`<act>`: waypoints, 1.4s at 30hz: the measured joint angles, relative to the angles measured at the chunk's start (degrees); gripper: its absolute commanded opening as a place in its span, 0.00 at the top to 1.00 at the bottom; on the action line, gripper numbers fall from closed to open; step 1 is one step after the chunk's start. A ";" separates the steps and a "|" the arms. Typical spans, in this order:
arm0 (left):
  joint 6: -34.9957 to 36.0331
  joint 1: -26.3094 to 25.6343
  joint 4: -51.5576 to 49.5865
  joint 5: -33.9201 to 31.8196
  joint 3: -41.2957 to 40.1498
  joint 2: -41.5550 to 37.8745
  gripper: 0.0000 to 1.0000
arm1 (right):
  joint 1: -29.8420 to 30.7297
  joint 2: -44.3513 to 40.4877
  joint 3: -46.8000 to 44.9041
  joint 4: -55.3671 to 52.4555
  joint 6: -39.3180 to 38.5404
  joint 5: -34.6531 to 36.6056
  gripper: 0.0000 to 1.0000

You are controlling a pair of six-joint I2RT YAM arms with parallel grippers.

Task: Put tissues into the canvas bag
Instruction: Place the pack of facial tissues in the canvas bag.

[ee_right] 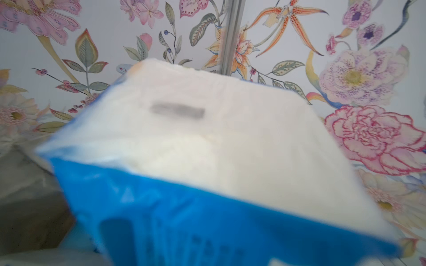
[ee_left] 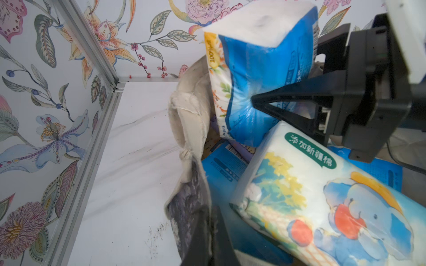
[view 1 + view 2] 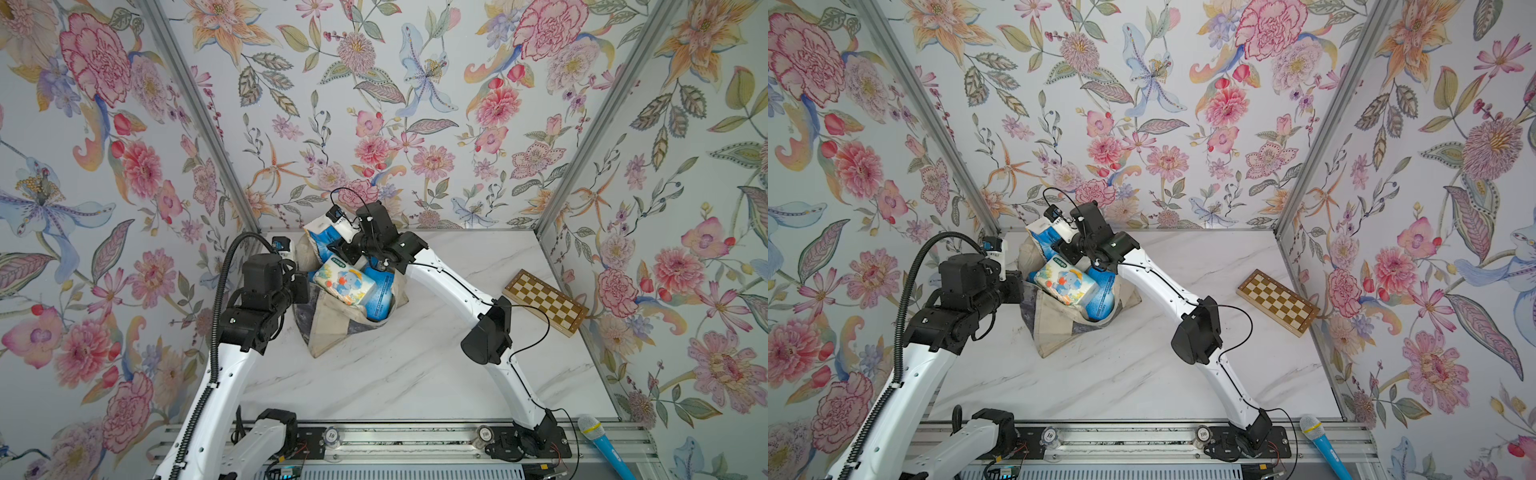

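Right wrist view: blue-and-white pack (image 1: 207, 149) across nearly the whole frame, blurred, hard against the lens; jaws unseen there. Left wrist view, lower centre: left gripper (image 2: 209, 246) closed, apparently nipping the printed edge of the canvas bag (image 2: 191, 119), mouth drawn open toward upper centre. Right of frame: right gripper (image 2: 262, 92) clamped on that same pack, one black finger dented into its blue side, pack tilted and raised above the heap. Directly beneath: elephant pack (image 2: 322, 207) lying aslant on top, flat blue packs (image 2: 221, 165) under it, all inside the mouth.

Probably a late stage of loading, with bag near full and heap riding above the rim. Best to steer the held pack into the gap beside the cream rim rather than onto the elephant pack; lower until seated, then release. Hold the pinched edge taut and outward meanwhile. Soft wrapper, likely to squash and slip, so no hurry on opening.

In both top views: bag left of centre on white marbled table (image 3: 374, 374), no loose pack visible around it. Dark scuffs (image 2: 156, 230) at lower centre of left wrist view. Blue microphone (image 3: 598, 442) at lower right, past the table's near edge. Chessboard (image 3: 544, 301) at right, against the wall, well apart from bag. Beyond: floral wallpaper (image 3: 374, 104) on three sides, aluminium posts (image 3: 199, 124) at the corners.
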 measured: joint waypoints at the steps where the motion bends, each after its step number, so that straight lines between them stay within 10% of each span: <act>1: 0.02 0.00 -0.26 -0.55 0.20 0.02 0.99 | 0.00 -0.09 0.00 -0.48 -0.76 1.38 0.58; 19: -0.68 0.46 1.33 -5.22 0.28 1.68 0.99 | 1.66 -4.72 -6.88 -1.18 -19.30 16.72 0.51; 33: -1.05 3.15 3.17 -3.04 -0.28 2.08 0.99 | 0.35 -14.56 -19.58 -1.14 -30.14 13.29 0.50; 42: -1.05 3.45 4.55 -2.10 -0.72 2.49 1.00 | -1.05 -17.14 -22.69 -3.74 -31.85 9.73 0.21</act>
